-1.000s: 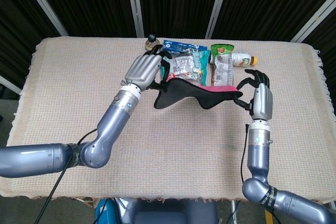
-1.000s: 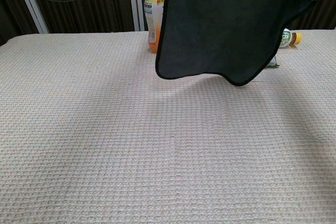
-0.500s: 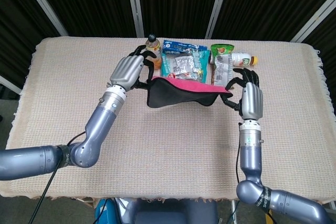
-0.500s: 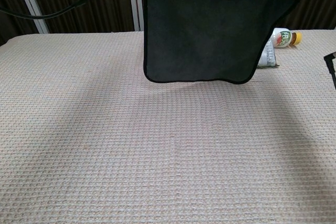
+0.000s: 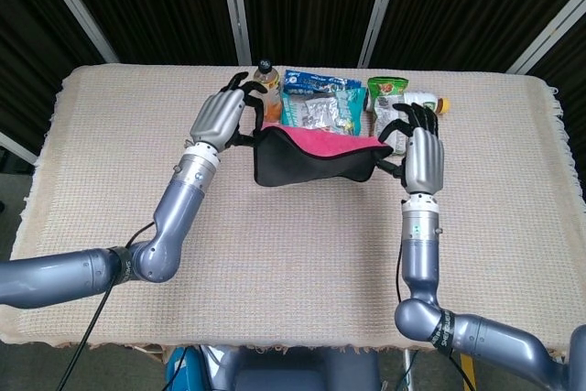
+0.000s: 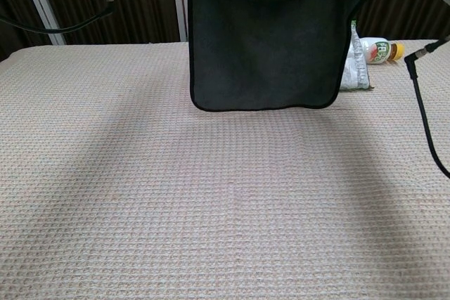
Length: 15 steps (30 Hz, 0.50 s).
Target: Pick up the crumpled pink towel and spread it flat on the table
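Note:
The towel (image 5: 307, 157) hangs in the air between my two hands, black on the side facing me and pink on the far side. My left hand (image 5: 220, 118) pinches its left top corner and my right hand (image 5: 419, 155) pinches its right top corner. In the chest view the towel (image 6: 264, 40) hangs as a dark sheet with its lower edge just above the beige tablecloth (image 6: 211, 209); both hands are out of that frame, and only a dark tip shows at its top right.
Behind the towel stand an orange drink bottle (image 5: 265, 77), blue and silver snack packets (image 5: 319, 103), a green snack bag (image 5: 388, 98) and a lying white bottle (image 5: 427, 103). The white bottle (image 6: 383, 50) also shows in the chest view.
Both hands moved to my left with the towel. The towel changed from a skewed drape to a squarer hanging sheet, sagging a little in the middle of its top edge.

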Each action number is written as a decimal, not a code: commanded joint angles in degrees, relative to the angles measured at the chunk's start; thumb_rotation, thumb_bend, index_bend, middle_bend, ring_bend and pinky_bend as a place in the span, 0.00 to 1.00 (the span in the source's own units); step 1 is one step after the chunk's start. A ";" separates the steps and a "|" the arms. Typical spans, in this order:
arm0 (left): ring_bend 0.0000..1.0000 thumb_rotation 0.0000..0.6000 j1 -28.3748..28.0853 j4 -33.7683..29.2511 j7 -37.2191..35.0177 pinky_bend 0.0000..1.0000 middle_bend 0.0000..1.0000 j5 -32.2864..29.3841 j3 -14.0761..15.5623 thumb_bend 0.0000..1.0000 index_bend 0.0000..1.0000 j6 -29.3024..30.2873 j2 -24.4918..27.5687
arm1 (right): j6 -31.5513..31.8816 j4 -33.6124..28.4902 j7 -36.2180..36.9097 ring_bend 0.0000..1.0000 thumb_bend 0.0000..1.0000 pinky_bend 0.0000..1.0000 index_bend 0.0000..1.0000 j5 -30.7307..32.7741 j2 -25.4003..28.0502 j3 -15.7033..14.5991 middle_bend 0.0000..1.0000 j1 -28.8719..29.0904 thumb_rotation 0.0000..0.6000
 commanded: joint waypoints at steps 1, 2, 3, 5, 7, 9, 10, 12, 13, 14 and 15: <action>0.04 1.00 -0.05 1.02 -1.04 0.16 0.22 1.48 -0.31 0.40 0.70 -0.06 -1.34 | 0.38 0.08 -0.11 0.12 0.88 0.03 0.81 -0.52 0.20 -0.48 0.25 -0.06 1.00; 0.04 1.00 0.16 1.01 -1.27 0.16 0.22 1.95 -0.18 0.40 0.70 -0.06 -1.55 | 0.57 -0.07 0.06 0.12 0.88 0.03 0.81 -0.71 0.31 -0.74 0.25 -0.26 1.00; 0.04 1.00 0.37 0.87 -1.51 0.16 0.22 2.22 -0.10 0.40 0.70 -0.07 -1.66 | 0.65 -0.21 0.13 0.12 0.88 0.03 0.81 -0.85 0.44 -0.99 0.25 -0.43 1.00; 0.04 1.00 1.18 0.13 -2.33 0.16 0.22 3.17 0.10 0.40 0.70 0.10 -1.76 | 1.08 -0.85 0.36 0.12 0.88 0.03 0.81 -1.48 0.84 -1.86 0.25 -1.07 1.00; 0.04 1.00 2.12 -0.88 -3.03 0.16 0.22 4.04 0.45 0.40 0.70 0.42 -1.67 | 1.61 -1.40 0.45 0.12 0.88 0.03 0.81 -2.27 1.17 -2.94 0.25 -1.78 1.00; 0.04 1.00 3.44 -2.52 -4.16 0.16 0.22 4.80 0.80 0.40 0.70 0.69 -1.43 | 2.11 -2.49 0.78 0.12 0.88 0.03 0.81 -3.11 1.55 -4.40 0.25 -2.82 1.00; 0.04 1.00 4.14 -3.47 -4.71 0.16 0.22 5.21 1.00 0.40 0.70 0.87 -1.27 | 2.39 -3.34 1.01 0.12 0.88 0.03 0.81 -3.60 1.82 -5.28 0.25 -3.50 1.00; 0.04 1.00 5.38 -5.09 -5.49 0.16 0.22 6.26 1.60 0.40 0.70 1.31 -1.05 | 3.07 -4.59 1.44 0.12 0.88 0.03 0.81 -4.89 2.23 -6.93 0.25 -4.68 1.00; 0.04 1.00 6.15 -6.11 -5.84 0.16 0.22 7.05 2.13 0.40 0.70 1.61 -0.90 | 3.45 -5.09 1.69 0.12 0.88 0.03 0.81 -5.81 2.40 -8.00 0.25 -5.33 1.00; 0.04 1.00 7.03 -7.26 -6.14 0.16 0.22 7.87 2.87 0.40 0.70 1.91 -0.75 | 3.78 -5.58 1.95 0.12 0.88 0.03 0.81 -6.52 2.47 -9.11 0.25 -6.02 1.00; 0.04 1.00 7.54 -7.91 -6.29 0.16 0.22 8.43 3.31 0.40 0.70 2.13 -0.68 | 4.01 -5.88 2.16 0.12 0.88 0.03 0.81 -6.92 2.46 -9.76 0.25 -6.45 1.00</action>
